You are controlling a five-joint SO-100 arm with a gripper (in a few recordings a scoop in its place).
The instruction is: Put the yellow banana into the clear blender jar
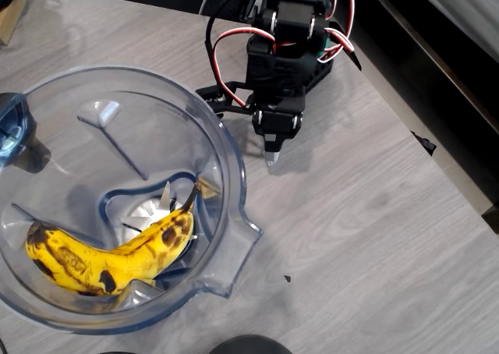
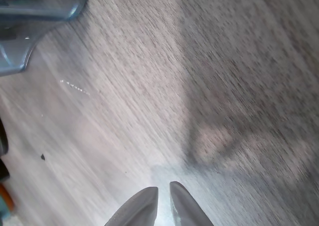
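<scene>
My black two-finger gripper [image 1: 270, 157] hangs over bare table with its pale fingertips pressed almost together, pinching nothing; in the wrist view the two grey fingers [image 2: 142, 208] meet at the bottom edge with only a sliver of a gap between them.

Going left to right in the overhead view: the large round clear blender jar [image 1: 226, 147], bluish-tinted transparent plastic, takes up the left half of the picture. Its pour spout [image 1: 245, 249] points toward the lower right. Inside I see raised inner ribs and a silver star-shaped blade [image 1: 152, 214] at the bottom. The curved yellow banana [image 1: 109, 256] lies in the jar, across its lower part and partly over the blade. Its skin is ripe yellow with brown-black spots and streaks, and its dark stem tip points up and to the right.

Just right of the jar's rim, apart from it, is my black arm [image 1: 284, 58], folded over its base near the top centre, with red, white and black wires looping around it. The gripper points down the picture toward the grey wood-grain table [image 1: 366, 229].

In the wrist view the jar's spout [image 2: 17, 56] sits at the upper left corner.
</scene>
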